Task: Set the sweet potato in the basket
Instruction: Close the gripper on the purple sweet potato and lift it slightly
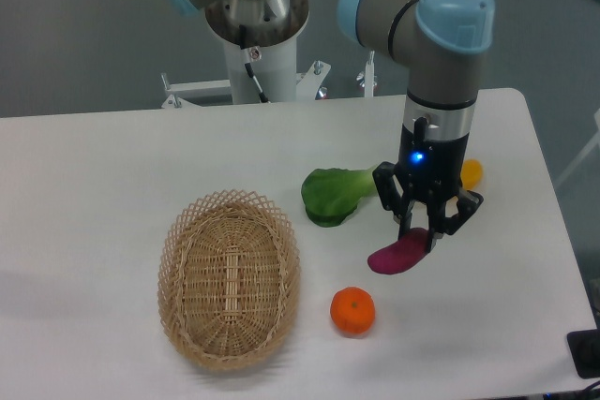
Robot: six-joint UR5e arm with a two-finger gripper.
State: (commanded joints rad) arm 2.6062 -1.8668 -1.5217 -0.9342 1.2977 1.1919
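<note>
The sweet potato (pixel 397 255) is a magenta-purple tuber held in my gripper well above the white table right of centre. My gripper (pixel 423 232) slants down over its right end, with the fingers on either side of that end. The fingers press on it. The basket (pixel 230 278) is an oval tan wicker basket at the front left, empty inside. It lies well to the left of the gripper and the sweet potato.
A green leafy vegetable (pixel 330 195) lies just left of the gripper. A round orange fruit (pixel 352 311) sits between the basket and the sweet potato. A yellow-orange vegetable (pixel 472 173) shows partly behind the gripper. The table's right edge (pixel 553 213) is near.
</note>
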